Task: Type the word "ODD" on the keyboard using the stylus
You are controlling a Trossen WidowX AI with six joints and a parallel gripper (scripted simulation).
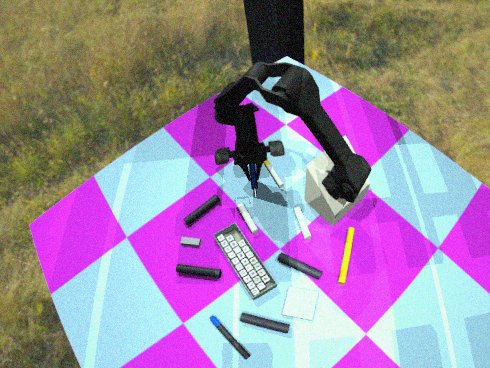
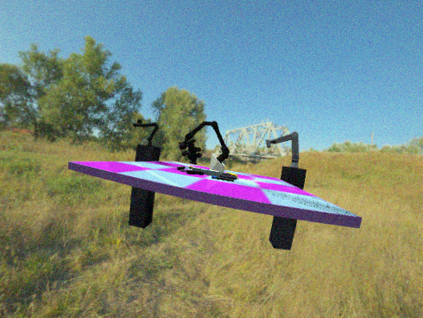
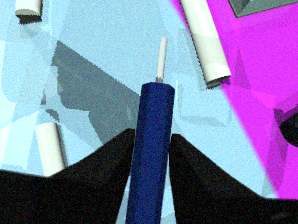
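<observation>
Black robot claw (image 1: pixel 252 175) pinches a dark blue cylindrical stylus (image 3: pixel 152 145) w/ thin white tip, pointing down over the pink-and-pale-blue checkered surface (image 1: pixel 90 230). Grey rectangular keyboard (image 1: pixel 245 260) w/ white keys lies near, apart from the tip; firm mid-barrel grip likely steadies it for pressing keys.

So the table (image 1: pixel 150 165) is a magenta and pale blue checker slab. Lying on it: a grey keyboard (image 1: pixel 245 260) near the middle, 4 dark cylinders (image 1: pixel 202 210) scattered around it, 3 white sticks (image 1: pixel 247 218), a yellow bar (image 1: pixel 346 255), a small grey block (image 1: pixel 190 241), a white square pad (image 1: pixel 300 303), a blue-tipped dark pen (image 1: pixel 229 336), and the arm's pale base block (image 1: pixel 320 195).
</observation>
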